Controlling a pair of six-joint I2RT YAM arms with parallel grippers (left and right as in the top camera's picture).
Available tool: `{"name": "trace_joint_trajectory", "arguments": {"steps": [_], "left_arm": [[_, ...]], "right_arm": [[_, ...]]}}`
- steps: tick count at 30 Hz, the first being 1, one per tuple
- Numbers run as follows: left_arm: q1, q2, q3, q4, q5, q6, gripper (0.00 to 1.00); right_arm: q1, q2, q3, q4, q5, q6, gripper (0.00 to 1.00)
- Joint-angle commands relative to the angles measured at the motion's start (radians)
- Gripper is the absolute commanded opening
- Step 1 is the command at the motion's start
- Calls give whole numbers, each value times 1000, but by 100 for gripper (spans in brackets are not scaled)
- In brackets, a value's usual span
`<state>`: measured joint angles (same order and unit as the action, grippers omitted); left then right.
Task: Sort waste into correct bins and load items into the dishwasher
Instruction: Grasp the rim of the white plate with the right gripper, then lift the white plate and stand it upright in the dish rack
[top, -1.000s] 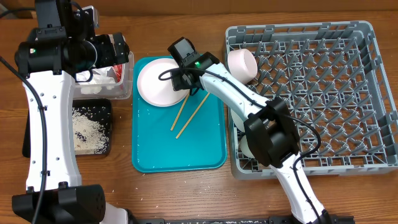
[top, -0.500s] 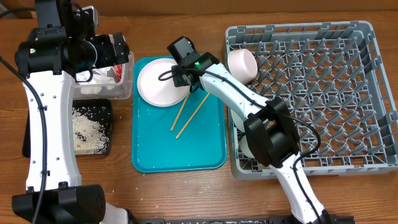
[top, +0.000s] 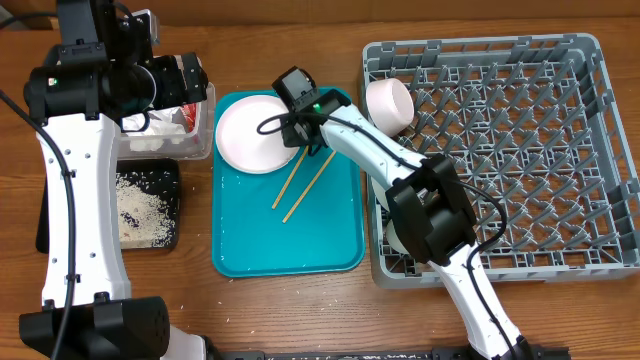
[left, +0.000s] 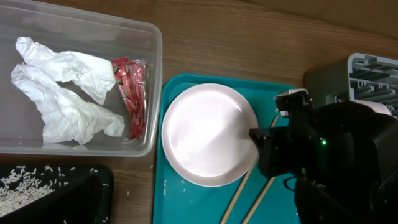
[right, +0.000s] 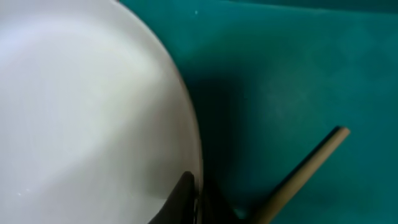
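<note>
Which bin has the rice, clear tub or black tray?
The shallow black tray, rice scattered across it. The clear tub holds a crumpled napkin and a red wrapper instead.

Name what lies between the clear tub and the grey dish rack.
In the overhead view, the teal tray fills that stretch, carrying the pink plate and two chopsticks, with the right gripper at the plate's rim.

Plate (left: 208, 134): smooth, glossy pale pink. Tray (top: 300, 245) beneath it: glossy teal plastic. Chopsticks (top: 310, 185) beside plate: matt bare wood. Tub (left: 81, 34) left of plate: clear plastic; napkin (left: 62, 99) inside: crumpled white paper. Surface (left: 249, 43): grained wood.
</note>
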<state>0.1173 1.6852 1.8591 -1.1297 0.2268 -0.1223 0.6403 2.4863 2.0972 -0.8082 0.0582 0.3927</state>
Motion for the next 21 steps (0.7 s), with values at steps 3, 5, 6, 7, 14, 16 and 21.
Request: {"name": "trace_joint_trajectory", "arguments": {"steps": [3,5,6,7,14,16,21], "left_arm": [[-7,3,8,4,-5,11,100],[-7,3,8,4,-5,11,100],[-7,3,8,4,-5,11,100],[-7,3,8,4,-5,11,100],[-7,3,8,4,-5,11,100],[-7,3,8,4,-5,11,100],[-7,3,8,4,-5,11,100]], "right_arm": [[-24,-5,35,-92,-15,3,4],[-33,-26,58,-131,-15,0,4],[-42,-49,82,-167,-15,-5,4],[-49,-65,101,-189,-15,-12,4],[-93,-252,353,-390,13,-159,4],[-93,-298,386,-408,83,-158,4],[-97,-418,399,-417,473,-158,4]]}}
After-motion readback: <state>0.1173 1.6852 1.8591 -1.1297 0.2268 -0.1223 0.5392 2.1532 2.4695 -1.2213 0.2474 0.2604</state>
